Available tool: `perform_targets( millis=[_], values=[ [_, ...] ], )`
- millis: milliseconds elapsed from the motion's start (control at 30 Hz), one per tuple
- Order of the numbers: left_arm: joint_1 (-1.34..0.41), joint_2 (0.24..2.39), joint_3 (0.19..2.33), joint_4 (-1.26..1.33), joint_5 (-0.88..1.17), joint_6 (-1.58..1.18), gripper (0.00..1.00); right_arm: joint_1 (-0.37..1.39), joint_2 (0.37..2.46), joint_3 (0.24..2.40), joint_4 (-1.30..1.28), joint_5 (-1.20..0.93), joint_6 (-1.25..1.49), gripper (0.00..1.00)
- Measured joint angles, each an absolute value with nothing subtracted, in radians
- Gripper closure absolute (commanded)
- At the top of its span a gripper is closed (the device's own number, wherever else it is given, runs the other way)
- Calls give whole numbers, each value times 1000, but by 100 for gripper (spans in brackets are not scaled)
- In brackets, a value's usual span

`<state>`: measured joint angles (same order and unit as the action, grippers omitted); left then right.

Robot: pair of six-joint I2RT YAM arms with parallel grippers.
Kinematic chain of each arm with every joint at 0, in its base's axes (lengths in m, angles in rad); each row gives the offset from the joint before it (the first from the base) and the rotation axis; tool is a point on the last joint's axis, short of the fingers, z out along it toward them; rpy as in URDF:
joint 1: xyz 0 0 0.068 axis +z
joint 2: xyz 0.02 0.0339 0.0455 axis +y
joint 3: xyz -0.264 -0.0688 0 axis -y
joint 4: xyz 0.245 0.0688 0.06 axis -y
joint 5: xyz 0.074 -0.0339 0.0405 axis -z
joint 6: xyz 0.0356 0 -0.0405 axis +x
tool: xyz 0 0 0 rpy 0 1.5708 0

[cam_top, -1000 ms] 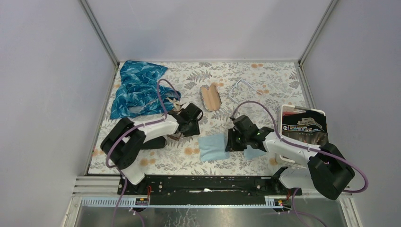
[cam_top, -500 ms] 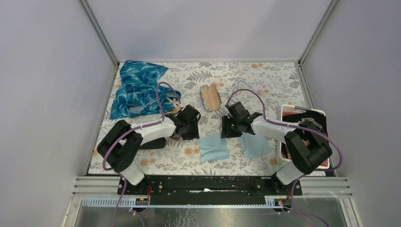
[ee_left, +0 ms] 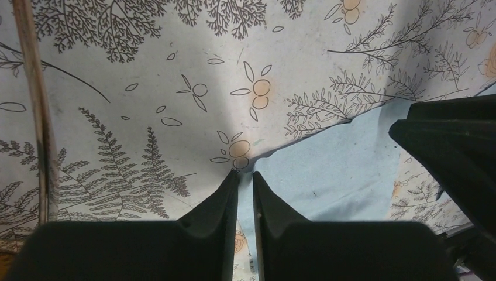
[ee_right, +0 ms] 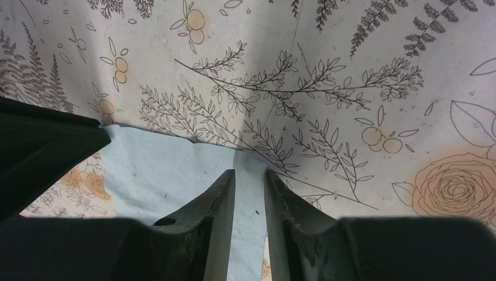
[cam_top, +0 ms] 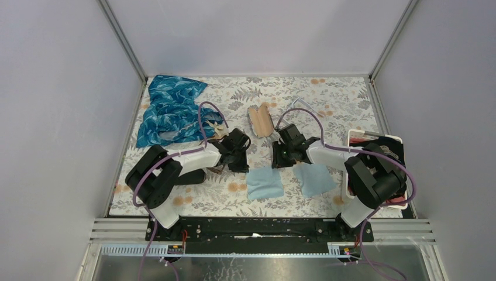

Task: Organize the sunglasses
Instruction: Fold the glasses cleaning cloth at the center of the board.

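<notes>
Only brown-tinted bits of the sunglasses (cam_top: 217,170) show, beside the left wrist, which hides the rest. A thin brown bar (ee_left: 36,111) runs down the left edge of the left wrist view. A light blue cloth (cam_top: 264,183) lies flat between the arms. My left gripper (cam_top: 240,158) is at its far left corner (ee_left: 261,162), its jaws nearly together on that corner. My right gripper (cam_top: 279,159) is at the far right corner (ee_right: 250,161), its jaws a narrow gap apart with cloth showing between them.
A second light blue cloth (cam_top: 316,179) lies right of the first. An open tan-lined case (cam_top: 260,120) and clear-framed glasses (cam_top: 300,108) sit further back. A blue patterned fabric (cam_top: 169,111) lies at the back left, and a white bin (cam_top: 377,153) stands at the right edge.
My right gripper moved back and slightly left, from the right edge of the left-hand cloth to its far right corner. My left gripper has barely moved.
</notes>
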<state>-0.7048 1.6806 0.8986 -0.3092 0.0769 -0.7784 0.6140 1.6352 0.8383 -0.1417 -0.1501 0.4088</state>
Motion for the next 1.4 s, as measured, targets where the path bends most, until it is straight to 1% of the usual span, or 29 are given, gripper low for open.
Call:
perform_targets(
  millis=[100, 233, 367, 933, 1233, 1400],
  values=[
    [-705, 1683, 900, -310, 78, -775, 92, 614, 1647, 848, -141, -149, 402, 78],
    [-705, 1684, 900, -312, 74, -774, 100, 614, 1647, 849, -145, -141, 395, 87],
    [-705, 1684, 902, -317, 69, -774, 100, 614, 1649, 849, -146, -139, 392, 100],
    [-698, 1684, 942, -388, -28, -773, 100, 614, 1652, 855, -104, -121, 424, 100],
    [-693, 1684, 976, -404, -44, -735, 100, 614, 1646, 855, -97, -116, 434, 100],
    [-693, 1669, 978, -405, -42, -697, 100, 614, 1604, 845, -88, -113, 442, 100]
  ],
)
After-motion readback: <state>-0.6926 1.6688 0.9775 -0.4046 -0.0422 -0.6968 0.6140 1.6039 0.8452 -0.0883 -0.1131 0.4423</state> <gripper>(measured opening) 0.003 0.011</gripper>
